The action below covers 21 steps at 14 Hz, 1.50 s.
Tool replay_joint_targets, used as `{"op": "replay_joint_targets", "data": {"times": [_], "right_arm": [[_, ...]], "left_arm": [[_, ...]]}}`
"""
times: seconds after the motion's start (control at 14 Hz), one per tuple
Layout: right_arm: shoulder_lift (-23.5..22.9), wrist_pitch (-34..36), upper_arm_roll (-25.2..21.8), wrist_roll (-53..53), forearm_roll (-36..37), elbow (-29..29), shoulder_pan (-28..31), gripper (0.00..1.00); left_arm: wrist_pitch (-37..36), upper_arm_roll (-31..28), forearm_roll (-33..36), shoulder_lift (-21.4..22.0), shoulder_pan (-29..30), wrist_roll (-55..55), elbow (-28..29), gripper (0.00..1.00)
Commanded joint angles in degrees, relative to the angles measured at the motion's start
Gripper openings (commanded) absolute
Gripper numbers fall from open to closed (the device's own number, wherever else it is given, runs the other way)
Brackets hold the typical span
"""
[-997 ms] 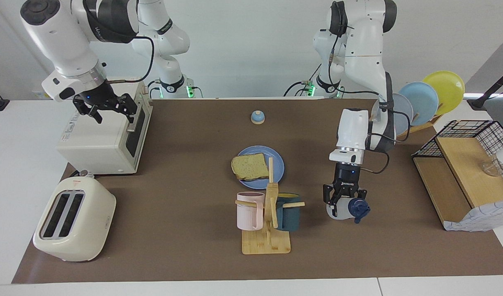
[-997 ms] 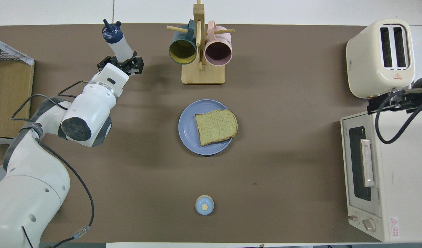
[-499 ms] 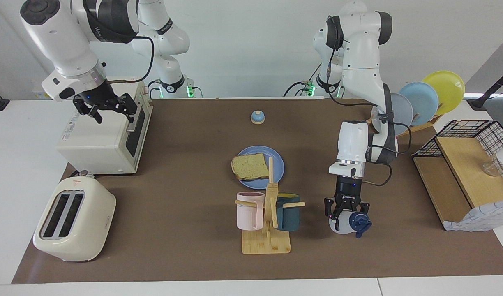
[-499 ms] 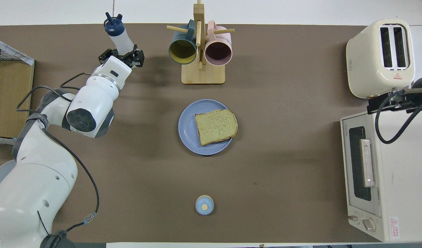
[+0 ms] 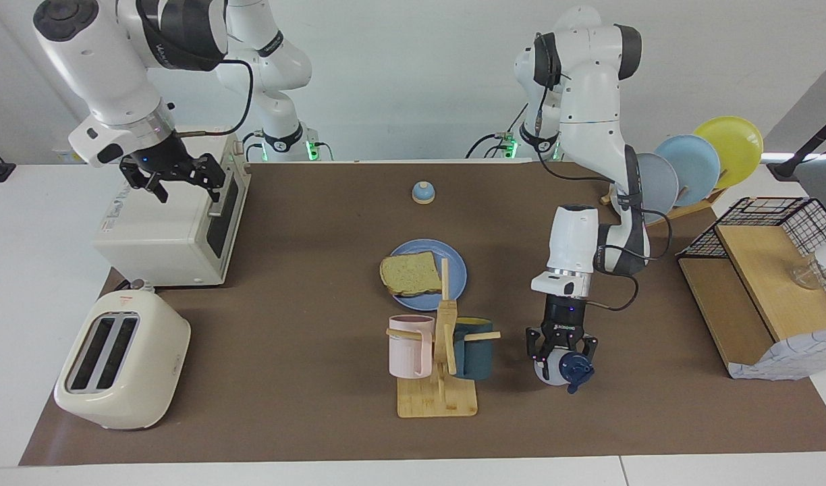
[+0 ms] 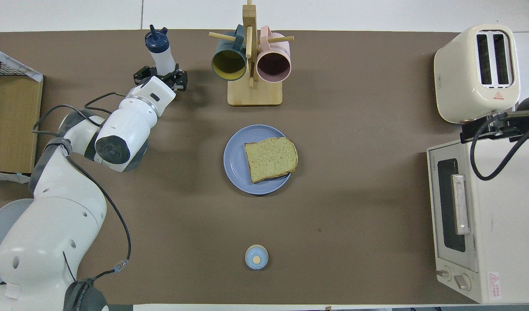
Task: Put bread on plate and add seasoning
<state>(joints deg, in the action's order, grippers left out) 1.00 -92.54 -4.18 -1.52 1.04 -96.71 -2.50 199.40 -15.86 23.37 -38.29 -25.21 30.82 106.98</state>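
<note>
- Since a second ago the seasoning bottle [image 5: 563,368] has shifted toward the mug rack [image 5: 440,364], carried along by the left gripper [image 5: 561,351], and it now stands more upright.
- That left gripper is pinched onto the bottle's pale body from above, the navy cap [image 6: 155,42] pointing away from the robots.
- Whether the bottle's base touches the brown mat [image 5: 305,304] or hangs just above it, I cannot tell.
- Bread [image 5: 410,273] lies flat on the blue plate [image 5: 455,266] at mid-table, one corner reaching past the rim toward the right arm's end.
- Plate and bread sit nearer to the robots than the mug rack, which carries a pink mug [image 5: 409,345] and a dark teal mug [image 5: 474,351].
- A small blue-domed bell [image 5: 422,193] stands nearer still to the robots.
- Over the toaster oven [image 5: 173,233] the right gripper [image 5: 177,179] waits with its fingers spread, holding nothing.
- A cream toaster [image 5: 119,361] stands beside the oven, farther from the robots.
</note>
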Motion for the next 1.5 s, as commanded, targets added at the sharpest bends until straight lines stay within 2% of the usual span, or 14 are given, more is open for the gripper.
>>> {"op": "replay_joint_targets", "data": {"times": [0.0, 0.14, 0.43, 0.64, 0.78, 1.21, 1.42], "right_arm": [[0.6, 0.2, 0.4, 0.6, -0.3, -0.4, 0.7, 1.00], [0.6, 0.2, 0.4, 0.6, -0.3, -0.4, 0.7, 1.00], [0.6, 0.2, 0.4, 0.6, -0.3, -0.4, 0.7, 1.00], [0.6, 0.2, 0.4, 0.6, -0.3, -0.4, 0.7, 1.00], [0.6, 0.2, 0.4, 0.6, -0.3, -0.4, 0.7, 1.00], [0.6, 0.2, 0.4, 0.6, -0.3, -0.4, 0.7, 1.00], [0.6, 0.2, 0.4, 0.6, -0.3, -0.4, 0.7, 1.00]], "left_arm": [[1.3, -1.0, 0.5, 0.1, -0.6, -0.1, 1.6, 0.18], [1.3, -1.0, 0.5, 0.1, -0.7, -0.1, 2.6, 0.32], [1.3, -1.0, 0.5, 0.7, -0.7, -0.2, 4.4, 0.47], [1.3, -1.0, 0.3, 0.9, -1.2, -0.2, 5.9, 0.70], [1.3, -1.0, 0.3, 1.0, -1.2, -0.1, 6.2, 0.75], [1.3, -0.9, 0.0, 1.6, -1.2, -0.2, 7.7, 0.76], [1.3, -1.0, 0.0, 2.5, -1.6, -0.2, 9.3, 0.81]]}}
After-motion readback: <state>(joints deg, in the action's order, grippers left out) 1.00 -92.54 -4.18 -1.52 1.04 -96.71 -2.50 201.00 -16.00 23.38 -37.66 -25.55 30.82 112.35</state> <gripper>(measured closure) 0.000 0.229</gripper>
